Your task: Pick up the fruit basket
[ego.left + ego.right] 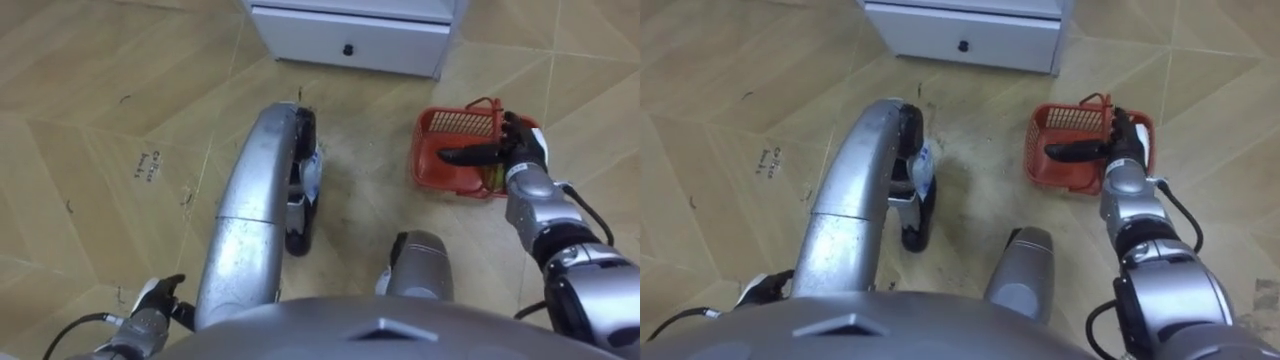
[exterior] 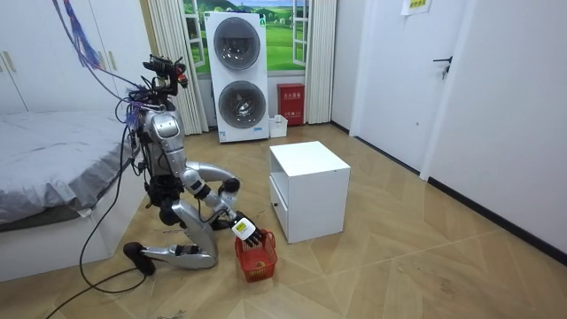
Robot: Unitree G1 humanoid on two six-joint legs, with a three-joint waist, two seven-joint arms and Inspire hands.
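I see the fruit basket (image 1: 437,160) standing on the floor (image 1: 90,150) at 2 o'clock, near the white cabinet (image 1: 350,30). My right robot hand (image 1: 522,150) lies over its right rim, spread wide, thumb toward 9 o'clock. The left robot hand (image 1: 150,310) hangs at 7 o'clock.

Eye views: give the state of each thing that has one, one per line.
Basket: on the floor, upright, not lifted.
Right hand: open, stretched over the basket.
Left hand: low at the robot's side, away from the basket.
Drawer: shut.
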